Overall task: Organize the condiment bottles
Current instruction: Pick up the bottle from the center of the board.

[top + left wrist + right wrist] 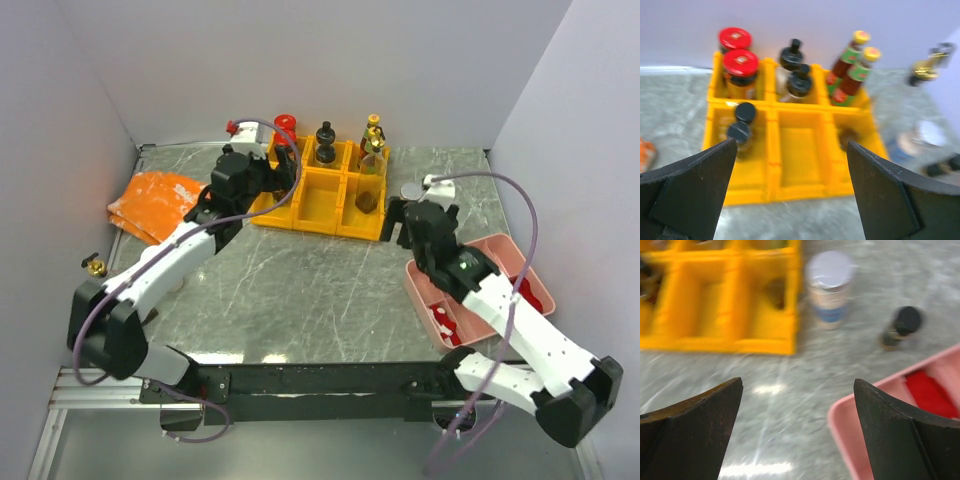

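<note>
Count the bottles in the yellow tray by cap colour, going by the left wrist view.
Red-capped glass jars: 2
Black-capped dark bottles: 4
Yellow-capped, green-labelled sauce bottles: 2
Total in the yellow plastic compartment tray: 8, plus one dark blurred item in its near right compartment, kind unclear.

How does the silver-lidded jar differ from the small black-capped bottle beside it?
The jar is wider; the bottle is slimmer. The jar has a silver lid and blue label; the bottle is dark with a black cap. The jar stands by the yellow tray; the bottle nearer the pink tray. Both stand upright on the table.
</note>
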